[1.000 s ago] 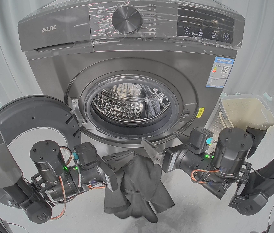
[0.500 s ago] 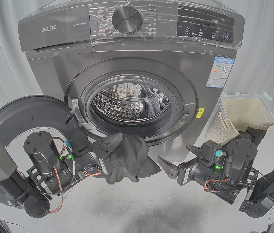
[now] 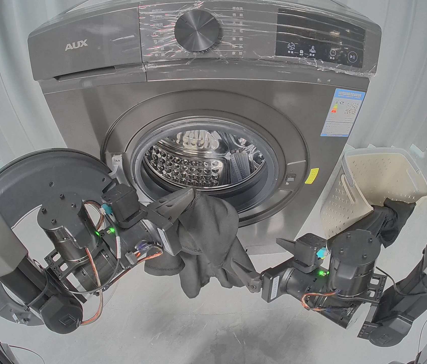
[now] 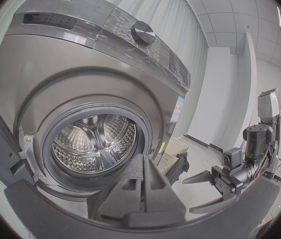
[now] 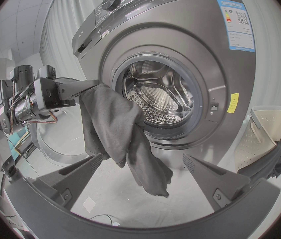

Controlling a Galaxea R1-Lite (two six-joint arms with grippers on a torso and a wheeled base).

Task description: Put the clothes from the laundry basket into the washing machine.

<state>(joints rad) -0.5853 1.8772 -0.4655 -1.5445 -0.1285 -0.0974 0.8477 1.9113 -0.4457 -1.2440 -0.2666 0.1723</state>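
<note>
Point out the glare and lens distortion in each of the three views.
Head view: glints streak the plastic wrap on the washing machine, and the curtain folds bow outward. Left wrist view: black corners ring a fisheye circle; the drum gleams brightly. Right wrist view: same dark rim; the dark garment shows almost no highlights.

White curtains (image 3: 1, 77) bkgd, pale grey floor (image 3: 223, 329), tiled ceiling (image 4: 233, 14), plain white wall (image 4: 210, 103).

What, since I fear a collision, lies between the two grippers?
The dark garment, hanging from the shut left gripper, lies between it and the open right gripper, seen in the head view.
</note>
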